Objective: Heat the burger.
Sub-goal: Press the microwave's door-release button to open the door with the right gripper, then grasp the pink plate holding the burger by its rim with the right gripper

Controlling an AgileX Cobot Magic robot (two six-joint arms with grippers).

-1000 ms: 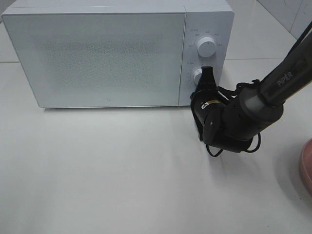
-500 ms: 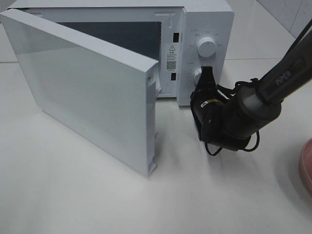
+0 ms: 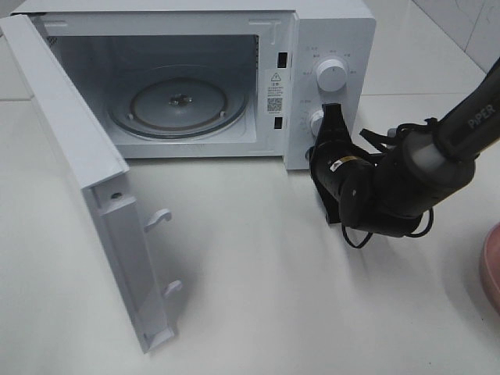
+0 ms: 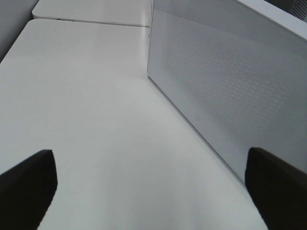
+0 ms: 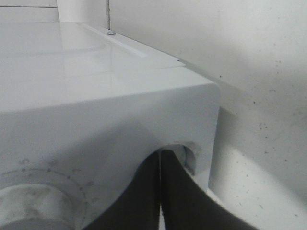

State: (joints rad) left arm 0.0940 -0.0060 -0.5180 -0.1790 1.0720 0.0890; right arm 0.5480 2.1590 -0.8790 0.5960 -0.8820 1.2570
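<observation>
The burger is out of view in every frame. The white microwave (image 3: 328, 31) stands at the back with its door (image 3: 86, 195) swung wide open to the left, baring the glass turntable (image 3: 178, 105), which carries nothing. My right gripper (image 3: 332, 109) is shut and holds nothing, its tips against the control panel beside the lower knob (image 3: 316, 123). In the right wrist view the closed right gripper (image 5: 160, 158) presses at the panel's edge near a knob (image 5: 33, 206). My left gripper (image 4: 151, 172) is open and empty, well above the table, facing the door's outer face (image 4: 225, 86).
An upper knob (image 3: 331, 76) sits above the lower one on the panel. The rim of a round pink plate (image 3: 492, 266) shows at the right edge. The open door juts toward the table's front left. White tabletop (image 3: 258, 281) stretches before the microwave.
The microwave door, closed a second ago, has swung fully open to the left and the turntable now shows. My right gripper has stayed shut at the control panel and drifted slightly right.
</observation>
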